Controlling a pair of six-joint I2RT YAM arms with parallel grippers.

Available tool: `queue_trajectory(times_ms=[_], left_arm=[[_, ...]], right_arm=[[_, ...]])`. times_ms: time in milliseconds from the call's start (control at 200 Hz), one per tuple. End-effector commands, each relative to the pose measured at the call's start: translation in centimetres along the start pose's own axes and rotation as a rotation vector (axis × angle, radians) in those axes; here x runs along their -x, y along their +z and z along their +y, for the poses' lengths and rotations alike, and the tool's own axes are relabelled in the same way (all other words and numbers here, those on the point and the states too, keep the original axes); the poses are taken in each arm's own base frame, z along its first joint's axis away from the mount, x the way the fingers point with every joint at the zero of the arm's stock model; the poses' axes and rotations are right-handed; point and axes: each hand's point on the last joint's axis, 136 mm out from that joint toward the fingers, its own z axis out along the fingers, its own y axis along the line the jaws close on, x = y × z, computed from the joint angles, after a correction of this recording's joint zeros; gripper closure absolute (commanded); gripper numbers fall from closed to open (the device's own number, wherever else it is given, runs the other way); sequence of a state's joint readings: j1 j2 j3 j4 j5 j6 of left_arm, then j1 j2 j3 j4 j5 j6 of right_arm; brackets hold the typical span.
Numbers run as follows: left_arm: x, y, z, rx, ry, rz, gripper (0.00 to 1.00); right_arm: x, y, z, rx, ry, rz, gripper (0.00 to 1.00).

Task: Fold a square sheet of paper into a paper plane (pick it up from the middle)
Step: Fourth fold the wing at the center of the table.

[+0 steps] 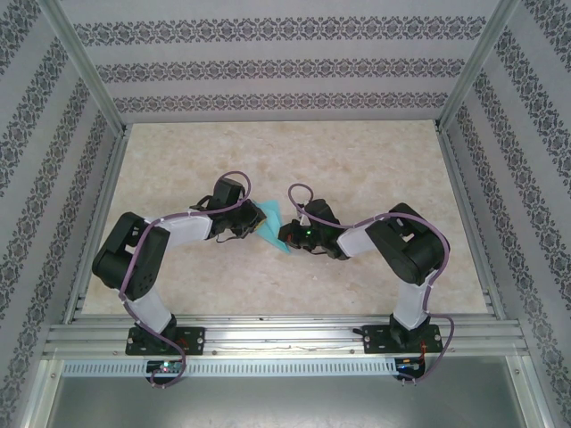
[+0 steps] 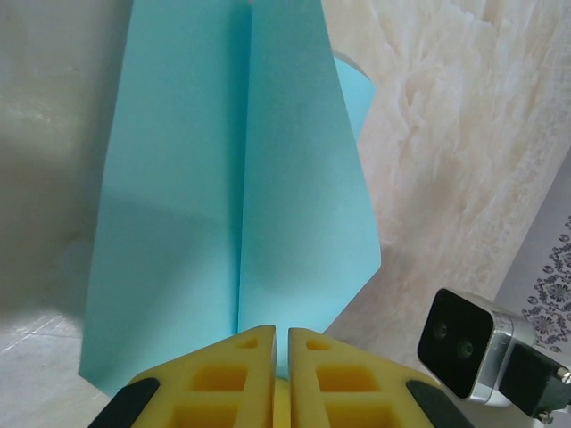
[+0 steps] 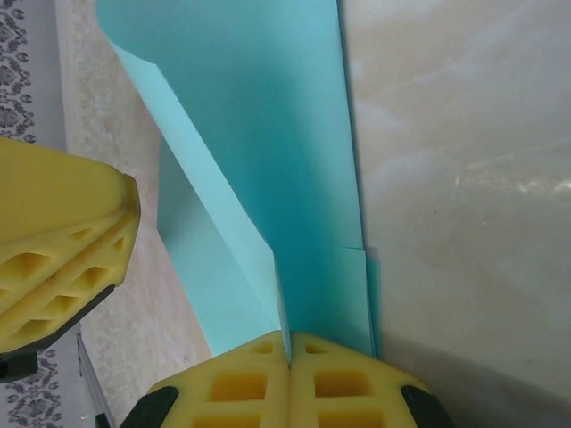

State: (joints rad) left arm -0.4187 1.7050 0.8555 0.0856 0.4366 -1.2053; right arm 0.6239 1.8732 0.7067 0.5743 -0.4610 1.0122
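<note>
Top external view showed us the left gripper [image 1: 251, 226] reaching in from the left, and by its wrist camera we saw its yellow fingers [image 2: 223, 379] all but closed, held empty just above the thin turquoise-blue folded sheet of paper [image 2: 223, 205]. That sheet sat between the two arms at the middle of the beige marbled table [image 1: 357, 160], its long axis running ahead of both sets of fingers, so we judged neither arm nearer. Rightmost, the right gripper [image 1: 288, 237] had its fingers pressed together on its own edge of the sheet.
</note>
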Motion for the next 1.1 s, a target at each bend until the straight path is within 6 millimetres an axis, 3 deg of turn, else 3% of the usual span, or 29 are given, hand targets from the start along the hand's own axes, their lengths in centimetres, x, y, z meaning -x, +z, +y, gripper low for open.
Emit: queue_trajectory(times_ms=[0,455,1094], left_arm=[[-0.1,0.9,0.3,0.004,-0.007,0.0,0.9],[-0.9,2.3,4.0,0.082,-0.091,0.031,0.93],[-0.8,1.4,2.9,0.053,-0.066,0.014,0.95]], right_arm=[[-1.1,0.0,-3.3,-0.091,0.075,0.021,0.96],[-0.9,-0.7,-3.2,-0.104,0.072,-0.02,0.94],[-1.6,-0.5,-4.1,-0.128,0.111,-0.046,0.95]])
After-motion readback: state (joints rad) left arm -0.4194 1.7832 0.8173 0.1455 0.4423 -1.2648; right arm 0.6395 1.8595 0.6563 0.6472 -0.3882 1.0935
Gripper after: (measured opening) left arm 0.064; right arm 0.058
